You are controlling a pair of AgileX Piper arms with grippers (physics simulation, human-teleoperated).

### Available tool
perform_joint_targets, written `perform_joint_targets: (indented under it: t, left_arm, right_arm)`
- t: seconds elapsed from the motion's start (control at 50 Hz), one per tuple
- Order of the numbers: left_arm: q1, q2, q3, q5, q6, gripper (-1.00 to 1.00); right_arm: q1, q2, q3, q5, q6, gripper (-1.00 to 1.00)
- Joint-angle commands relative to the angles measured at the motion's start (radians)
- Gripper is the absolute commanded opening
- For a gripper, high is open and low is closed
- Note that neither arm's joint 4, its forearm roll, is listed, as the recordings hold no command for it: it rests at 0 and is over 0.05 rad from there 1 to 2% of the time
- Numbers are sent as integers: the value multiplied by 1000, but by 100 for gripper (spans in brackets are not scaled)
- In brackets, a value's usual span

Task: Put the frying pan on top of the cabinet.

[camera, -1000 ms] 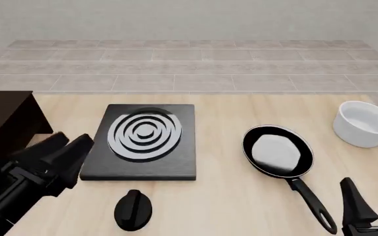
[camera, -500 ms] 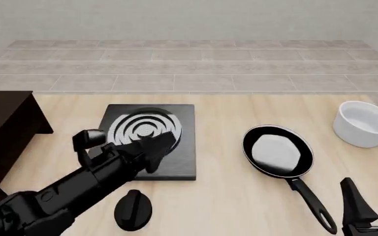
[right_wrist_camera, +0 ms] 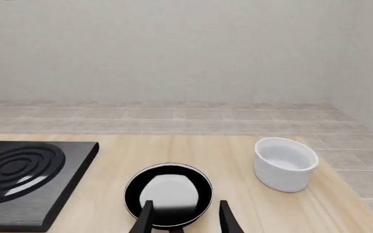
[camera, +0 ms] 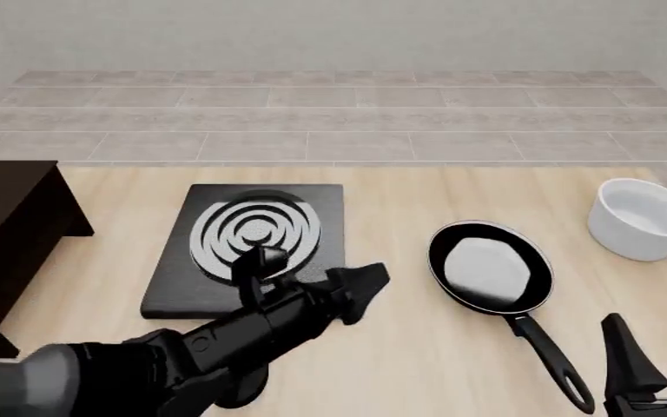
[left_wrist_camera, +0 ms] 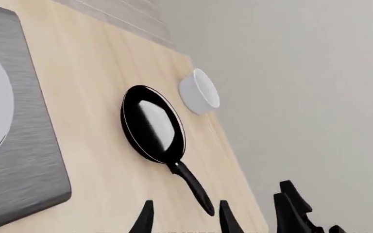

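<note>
- Front view: round shallow black frying pan with pale grey inner surface [camera: 491, 267] flat on the pale wooden bench [camera: 415, 347], right of centre, long looped handle running toward the near right edge. Bare wood between pan and flat black square stove plate with grey rings [camera: 253, 248]. Left gripper [camera: 357, 291] reaching across the plate's near right corner, tips over that bare wood, well short of the pan rim; jaws spread wide. Large dark brown-black wooden cabinet [camera: 9, 234] at the far left edge, flat top bare, well apart from the pan. White round bowl [camera: 642, 217] near the right edge, apart from the pan. Right gripper [camera: 658, 365] low in the near right corner, beside the handle loop; jaws spread wide, holding nothing.
- Left wrist view: pan [left_wrist_camera: 153, 124] ahead, bowl [left_wrist_camera: 199, 91] just beyond it by the bench edge, plate [left_wrist_camera: 11, 141] to one side; both fingertips [left_wrist_camera: 144, 218] apart, nothing between.
- Right wrist view: pan [right_wrist_camera: 168, 191] directly ahead of the fingertips [right_wrist_camera: 227, 218], bowl [right_wrist_camera: 285, 162] and plate [right_wrist_camera: 31, 170] on either side, open wood between.
</note>
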Motion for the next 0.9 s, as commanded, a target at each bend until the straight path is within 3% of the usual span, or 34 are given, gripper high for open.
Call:
perform_joint_targets:
  t: [0.02, 0.6, 0.9]
  left_arm:
    - [-16, 148, -55, -48, -27, 100]
    - [-59, 403, -203, -96, -86, 100]
    - [-87, 448, -256, -85, -96, 100]
  right_arm:
    - [-4, 1, -1, -1, 8, 100]
    - [-6, 2, -2, -4, 14, 100]
    - [-8, 0, 1, -5, 21, 100]
